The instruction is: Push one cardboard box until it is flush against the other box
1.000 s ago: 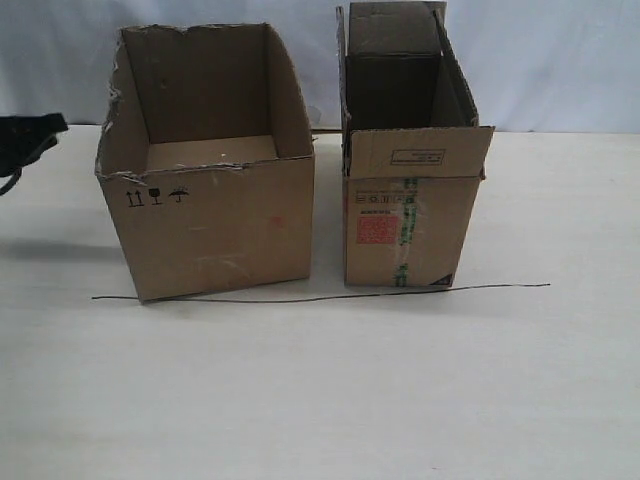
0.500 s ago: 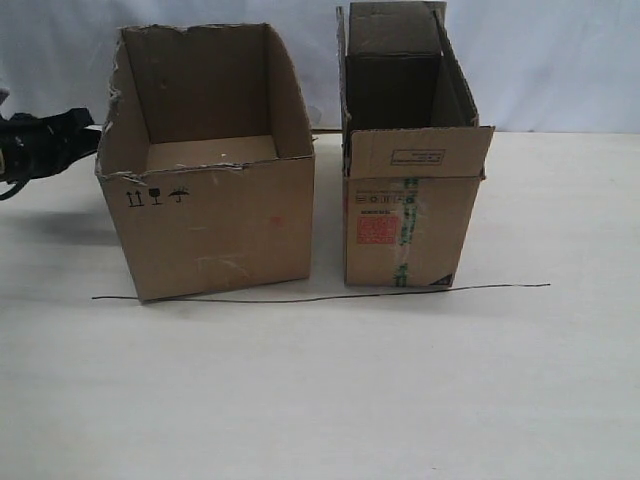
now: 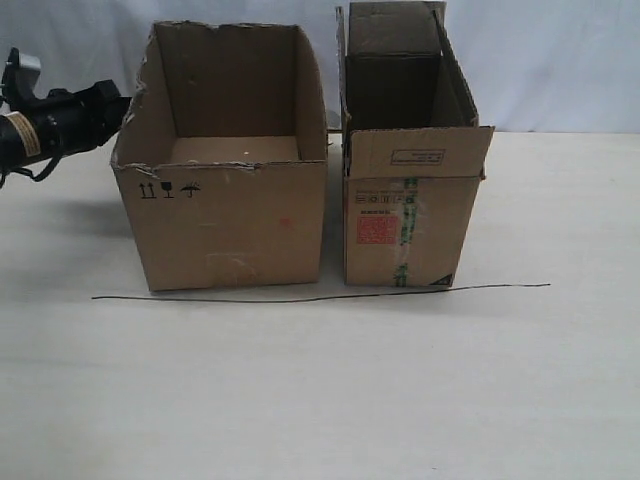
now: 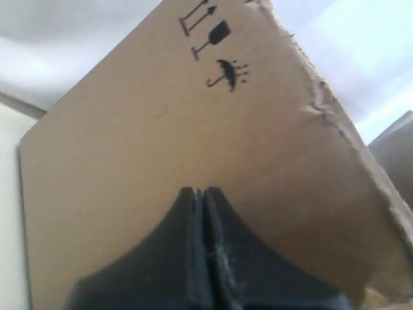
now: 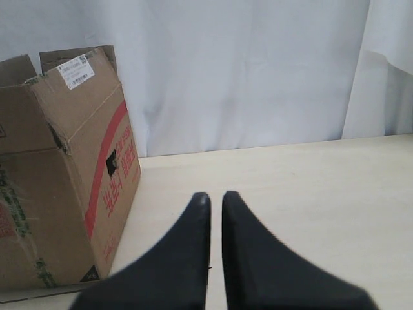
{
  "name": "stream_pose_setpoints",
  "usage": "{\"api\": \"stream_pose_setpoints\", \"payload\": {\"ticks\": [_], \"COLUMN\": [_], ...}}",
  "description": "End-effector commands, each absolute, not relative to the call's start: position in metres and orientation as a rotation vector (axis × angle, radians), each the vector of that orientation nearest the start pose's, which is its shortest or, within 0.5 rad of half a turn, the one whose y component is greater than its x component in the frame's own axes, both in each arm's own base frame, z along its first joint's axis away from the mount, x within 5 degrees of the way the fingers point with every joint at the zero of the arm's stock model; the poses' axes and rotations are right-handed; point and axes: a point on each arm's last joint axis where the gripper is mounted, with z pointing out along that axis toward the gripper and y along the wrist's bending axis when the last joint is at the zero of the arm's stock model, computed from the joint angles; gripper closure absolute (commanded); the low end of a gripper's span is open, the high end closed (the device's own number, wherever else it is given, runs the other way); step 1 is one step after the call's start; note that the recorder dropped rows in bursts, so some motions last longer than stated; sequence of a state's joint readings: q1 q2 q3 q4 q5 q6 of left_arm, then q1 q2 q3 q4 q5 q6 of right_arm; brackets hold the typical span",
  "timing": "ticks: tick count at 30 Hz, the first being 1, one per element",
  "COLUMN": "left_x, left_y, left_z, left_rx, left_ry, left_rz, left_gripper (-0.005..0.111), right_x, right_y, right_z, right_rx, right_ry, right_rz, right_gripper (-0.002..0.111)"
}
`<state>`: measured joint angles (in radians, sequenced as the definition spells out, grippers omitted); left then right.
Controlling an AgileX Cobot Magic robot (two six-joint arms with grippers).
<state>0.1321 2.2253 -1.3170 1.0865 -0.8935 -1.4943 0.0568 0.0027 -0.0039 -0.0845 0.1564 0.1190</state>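
The wide cardboard box (image 3: 230, 220) with the torn rim stands left of centre on the table. It fills the left wrist view as a brown wall with arrow, glass and umbrella symbols (image 4: 161, 129). My left gripper (image 3: 122, 105) is shut and empty, its tips (image 4: 199, 191) pressed against the box's left wall near the top. The other box (image 3: 410, 220), taller with a red label and flaps, stands just to its right, with a narrow gap between them. My right gripper (image 5: 215, 196) hovers over bare table beside the other box (image 5: 64, 168), fingers nearly together, holding nothing. It is outside the exterior view.
A thin black wire (image 3: 320, 296) lies on the pale table (image 3: 320, 400) along the front of both boxes. A white curtain (image 3: 560, 60) hangs behind. The left arm (image 3: 50, 125) reaches in from the left edge.
My left gripper came in from the left, met the wide box's left wall and shoved the box to the right. The gap to the taller box has shrunk.
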Motion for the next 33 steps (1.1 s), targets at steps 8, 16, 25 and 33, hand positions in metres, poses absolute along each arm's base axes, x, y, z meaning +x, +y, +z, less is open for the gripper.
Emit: {"api": "stream_pose_setpoints", "payload": {"ticks": [8,16,25,33], "left_x": [0.460,0.460,0.457,0.399], "left_y": [-0.027,-0.037,-0.004,0.049], "left_z": [0.142,0.144,0.160,0.219], "left_rx": [-0.097,-0.097,0.004,-0.013], "left_ry": [1.893,1.881,1.841,1.794], "left_rz": [-1.088,-1.105,-1.003,-0.890], "left_gripper": [0.107,0.107,0.107,0.107], "right_x": [0.056,0.056,0.056,0.056], "right_y": [0.002,0.002,0.002,0.002], "right_z": [0.199,0.199,0.199,0.199], "right_rx": [-0.009,-0.009,-0.009,-0.009], "right_ry": [1.643,1.643,1.643,1.643], "right_rz": [0.063,0.063,0.063,0.063], "right_gripper": [0.103,0.103,0.103,0.103]}}
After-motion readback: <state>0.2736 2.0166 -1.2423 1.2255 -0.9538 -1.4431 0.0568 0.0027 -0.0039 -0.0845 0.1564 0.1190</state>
